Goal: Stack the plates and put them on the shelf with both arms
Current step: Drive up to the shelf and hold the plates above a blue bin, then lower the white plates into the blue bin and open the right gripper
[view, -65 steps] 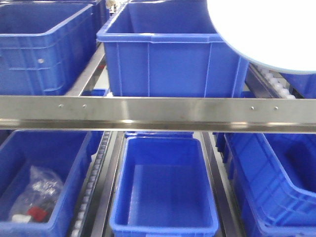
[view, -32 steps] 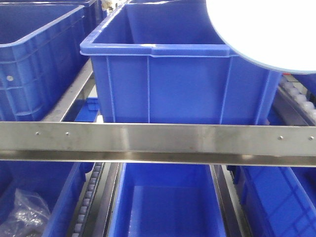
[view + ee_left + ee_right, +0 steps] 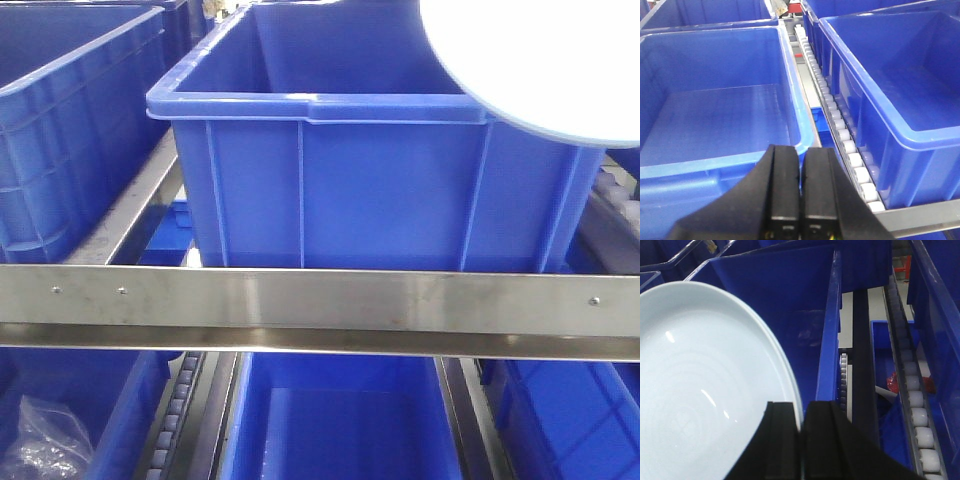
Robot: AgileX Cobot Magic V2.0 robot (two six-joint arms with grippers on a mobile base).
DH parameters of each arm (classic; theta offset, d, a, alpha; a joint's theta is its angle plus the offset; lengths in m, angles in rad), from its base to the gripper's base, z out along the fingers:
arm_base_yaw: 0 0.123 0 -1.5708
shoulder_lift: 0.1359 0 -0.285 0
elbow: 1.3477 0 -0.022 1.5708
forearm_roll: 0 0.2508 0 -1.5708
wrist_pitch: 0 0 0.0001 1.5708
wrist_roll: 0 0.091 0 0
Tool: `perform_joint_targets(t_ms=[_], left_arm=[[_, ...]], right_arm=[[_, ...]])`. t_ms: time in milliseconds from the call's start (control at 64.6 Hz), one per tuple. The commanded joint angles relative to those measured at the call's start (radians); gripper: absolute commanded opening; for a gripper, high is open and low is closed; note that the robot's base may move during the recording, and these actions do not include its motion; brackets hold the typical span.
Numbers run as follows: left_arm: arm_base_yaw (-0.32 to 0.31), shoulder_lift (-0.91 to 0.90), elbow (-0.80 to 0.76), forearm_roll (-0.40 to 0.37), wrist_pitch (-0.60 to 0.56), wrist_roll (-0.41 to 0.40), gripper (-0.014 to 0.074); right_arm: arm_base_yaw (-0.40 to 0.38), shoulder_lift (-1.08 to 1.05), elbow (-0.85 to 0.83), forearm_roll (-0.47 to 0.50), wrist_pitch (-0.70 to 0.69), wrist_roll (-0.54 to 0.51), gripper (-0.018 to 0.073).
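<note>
While right pincer (image 3: 801, 440) clamps plates (image 3: 705, 385) rim above blue bin (image 3: 330, 180), left pincer (image 3: 800, 200) closed, empty.

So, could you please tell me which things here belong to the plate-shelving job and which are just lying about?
Job:
- plate, its rim clamped in the right end effector
- left end effector, shut, empty
- blue bin under the plate

Lying about:
- plastic bag
- roller track

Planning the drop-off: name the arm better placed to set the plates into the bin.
Right. Its tool is shut on the plates, poised over the blue bin. The left tool is shut and holding nothing.
</note>
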Motion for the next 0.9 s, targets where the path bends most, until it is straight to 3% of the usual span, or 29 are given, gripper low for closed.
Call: perform_joint_targets(t_ms=[0, 310, 495, 727, 882], left_arm=[[0.002, 0.005, -0.031, -0.002, -0.092, -0.005, 0.0083], [0.002, 0.005, -0.031, -0.002, -0.092, -0.005, 0.0083], [0.002, 0.005, -0.031, -0.002, -0.092, -0.005, 0.0083], [0.002, 0.005, -0.031, -0.002, -0.092, -0.005, 0.0083], [0.002, 0.005, -0.031, -0.002, -0.092, -0.005, 0.0083]], right_arm=[[-0.005, -0.005, -0.033, 0.000, -0.105, -0.004, 0.0049], [-0.005, -0.005, -0.033, 0.000, -0.105, -0.004, 0.0049], [-0.002, 0.046, -0.049, 0.000, -0.207, -0.004, 0.0050], [0.000, 0.308, -0.277, -0.001, -0.218, -0.004, 0.0050], [0.069, 0.517, -0.496, -0.001, -0.224, -0.004, 0.0050]])
